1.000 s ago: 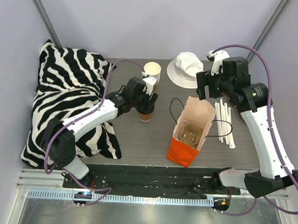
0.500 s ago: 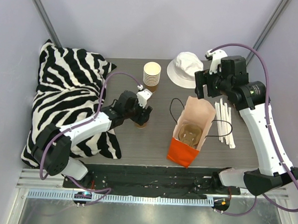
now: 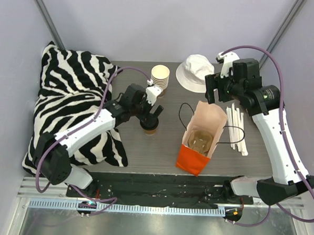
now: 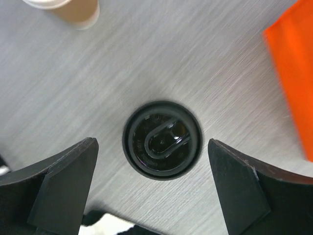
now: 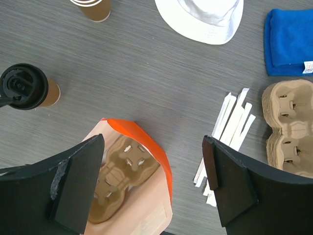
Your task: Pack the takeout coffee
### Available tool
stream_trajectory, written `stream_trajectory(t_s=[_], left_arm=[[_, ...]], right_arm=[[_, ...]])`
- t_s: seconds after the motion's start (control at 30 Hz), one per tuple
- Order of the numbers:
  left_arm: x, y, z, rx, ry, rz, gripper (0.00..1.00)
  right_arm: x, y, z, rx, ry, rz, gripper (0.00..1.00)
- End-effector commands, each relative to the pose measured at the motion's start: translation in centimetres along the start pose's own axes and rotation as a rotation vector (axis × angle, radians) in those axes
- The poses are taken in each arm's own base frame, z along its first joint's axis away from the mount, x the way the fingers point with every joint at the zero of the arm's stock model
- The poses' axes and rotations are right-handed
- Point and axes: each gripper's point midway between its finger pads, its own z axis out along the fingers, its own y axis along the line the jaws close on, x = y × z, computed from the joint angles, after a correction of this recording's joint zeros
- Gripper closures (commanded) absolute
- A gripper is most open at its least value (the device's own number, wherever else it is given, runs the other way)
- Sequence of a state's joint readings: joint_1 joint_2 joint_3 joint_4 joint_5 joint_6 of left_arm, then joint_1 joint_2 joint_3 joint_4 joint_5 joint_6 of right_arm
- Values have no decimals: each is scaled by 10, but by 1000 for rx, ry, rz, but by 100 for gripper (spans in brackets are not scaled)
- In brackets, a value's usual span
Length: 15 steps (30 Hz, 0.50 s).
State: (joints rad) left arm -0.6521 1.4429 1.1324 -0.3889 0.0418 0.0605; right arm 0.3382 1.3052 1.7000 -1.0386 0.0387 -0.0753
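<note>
We see a dark grey surface (image 3: 145,148) with a zebra-print blanket (image 3: 74,92) heaped over its left end. Right of centre stands an orange paper bag (image 3: 191,159), mouth open, with a brown pulp carrier (image 3: 199,141) lying inside. The right hand (image 3: 215,91) hangs above the bag's far edge, its jaws spread wide and gripping nothing. A white bucket hat (image 3: 197,72) rests at the back of the surface. In the right wrist view a blue cloth (image 5: 291,41) lies beside a stack of pulp carriers (image 5: 288,127).

A stack of lidless paper cups (image 3: 160,76) stands left of the hat. The takeout coffee (image 3: 150,123) stands upright on the surface between that stack and the bag, black lid on. The left hand (image 3: 152,114) sits over it, jaws parted on either side of the lid and clear of it. Wrapped straws (image 3: 236,127) lie just right of the bag.
</note>
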Motion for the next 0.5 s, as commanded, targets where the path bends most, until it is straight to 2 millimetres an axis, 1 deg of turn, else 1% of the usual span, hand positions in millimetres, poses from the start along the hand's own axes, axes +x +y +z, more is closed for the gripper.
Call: stream_trajectory(t_s=[0.0,0.03,0.07,0.1,0.13,0.17,0.23,0.27,0.3,0.33,0.37,0.4,0.47], left_arm=[[-29,-10,-41,92,72,36,0],[-30,-12,-44,111,102,37,1],[-43,-11,-44,115,115,38,0],[-30,-14,-51,131,206,27,0],[-28,-16,-52,146,250,21,0],[-28,-17,-57,160,312,9,0],[-24,-22,-59,200,386,8,0],[-34,-26,-64,225,382,6,1],[-19,-28,-61,245,472,-6,0],[-17,-30,-61,251,501,-19,0],[-20,-29,-60,244,512,-26,0],[-10,-29,-56,243,576,-42,0],[-6,-25,-53,217,611,-51,0]], right_arm=[[-22,-1,-7,1,-81,5,11],[-22,-1,-8,1,-82,5,11],[-22,-1,-8,1,-82,5,11],[-22,-1,-8,3,-82,7,11],[-22,-1,-9,3,-84,7,11],[-22,-1,-9,3,-84,6,11],[-22,-1,-9,4,-85,10,11],[-22,-1,-9,4,-87,10,11],[-21,-1,-8,3,-84,10,11],[-21,-1,-8,3,-85,11,11],[-22,-1,-7,3,-85,11,11],[-22,-1,-7,3,-88,10,11],[-23,0,-7,0,-87,11,11]])
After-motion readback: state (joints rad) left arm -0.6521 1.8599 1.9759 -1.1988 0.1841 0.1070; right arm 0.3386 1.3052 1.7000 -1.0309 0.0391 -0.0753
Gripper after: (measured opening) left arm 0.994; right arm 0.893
